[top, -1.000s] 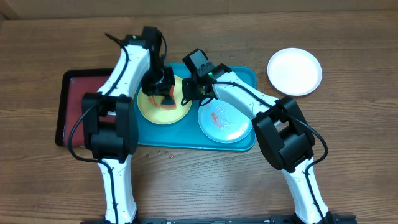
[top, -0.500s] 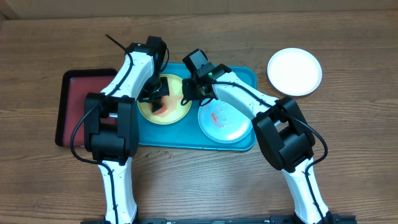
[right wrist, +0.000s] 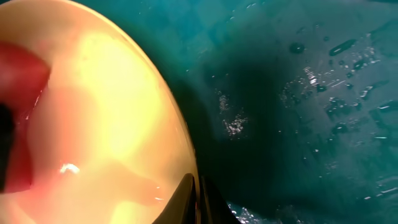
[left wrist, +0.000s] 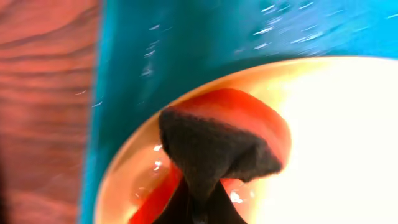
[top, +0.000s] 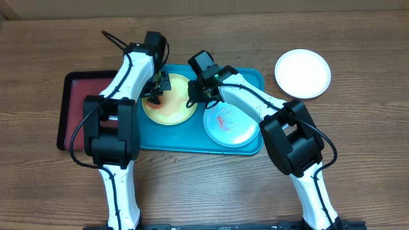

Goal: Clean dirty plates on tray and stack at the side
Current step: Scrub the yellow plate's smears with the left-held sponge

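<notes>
The left end effector point(top: 157, 88) has slid from the middle of the yellow plate point(top: 174, 110) to its upper-left rim, dragging the cloth point(left wrist: 214, 149) with it. The red part of the cloth that lay mid-plate now sits at that rim. The middle shows only a pale orange film.

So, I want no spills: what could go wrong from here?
The red and dark cloth in the left gripper sits near the rim of the yellow plate; sauce could push over onto the tray. The right gripper pinches only that plate's edge, so it might slip.
</notes>
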